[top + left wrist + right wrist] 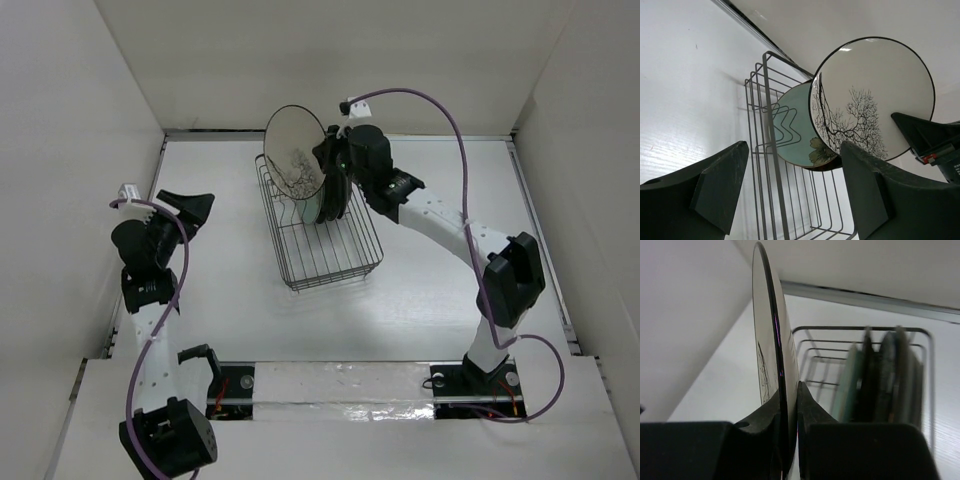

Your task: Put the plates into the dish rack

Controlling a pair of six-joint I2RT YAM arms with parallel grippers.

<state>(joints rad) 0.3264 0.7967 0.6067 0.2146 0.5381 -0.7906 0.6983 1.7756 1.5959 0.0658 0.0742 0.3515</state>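
My right gripper (328,152) (788,407) is shut on the rim of the cream plate with the tree drawing (296,150) (771,335). It holds the plate on edge, tilted, above the far left end of the dark wire dish rack (320,240) (860,330). Several plates (330,195) (890,380) stand on edge in the rack's far part. The pale green one (792,127) (849,385) is nearest the held plate. The tree plate also shows in the left wrist view (875,95). My left gripper (185,208) (794,150) is open and empty, left of the rack.
The rack's near half (790,200) holds no plates. White walls enclose the table on the left, back and right. A metal strip (340,385) runs along the near edge between the arm bases.
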